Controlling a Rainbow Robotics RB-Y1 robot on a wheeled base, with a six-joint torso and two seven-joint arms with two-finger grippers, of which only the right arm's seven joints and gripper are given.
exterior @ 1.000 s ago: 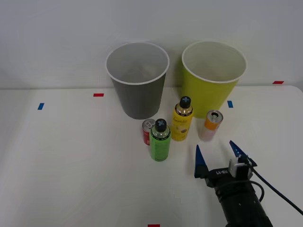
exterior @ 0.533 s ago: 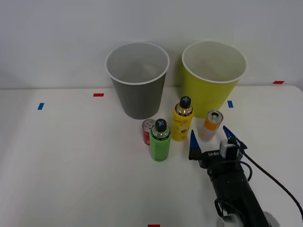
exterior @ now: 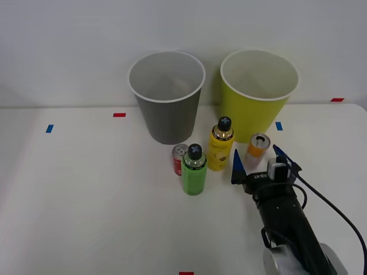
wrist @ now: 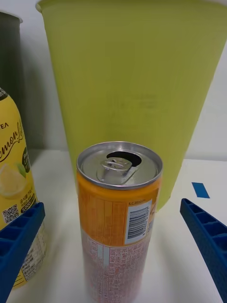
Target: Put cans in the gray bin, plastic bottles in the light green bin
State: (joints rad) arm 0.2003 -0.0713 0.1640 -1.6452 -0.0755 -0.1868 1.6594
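Now, reading across the front view from its left, the gray bin stands at the back of the white table, with the light green bin beside it and apart from it. In front of them the four items cluster: the short red can just before the gray bin, the green bottle close in front of that can, the yellow bottle next along, then the orange-and-white can upright near the foot of the light green bin. Both bins look empty from here, so I judge no item sorted yet.

The right gripper sits a little above the table with its blue fingers spread wide, holding nothing, and the orange-and-white can stands between them without touching either. In the wrist view that can is roughly centred, with the yellow bottle close by one finger.

The step in hand, as I read it, is grasping this can. To do it well, the arm should ease a little further forward so the pads reach the middle of the can's body, staying centred so neither finger nudges it or clips the yellow bottle. Closing should be gentle, since a thin opened can may dent or tip. After that, a straight lift clear of the neighbours suits the carry to the gray bin.
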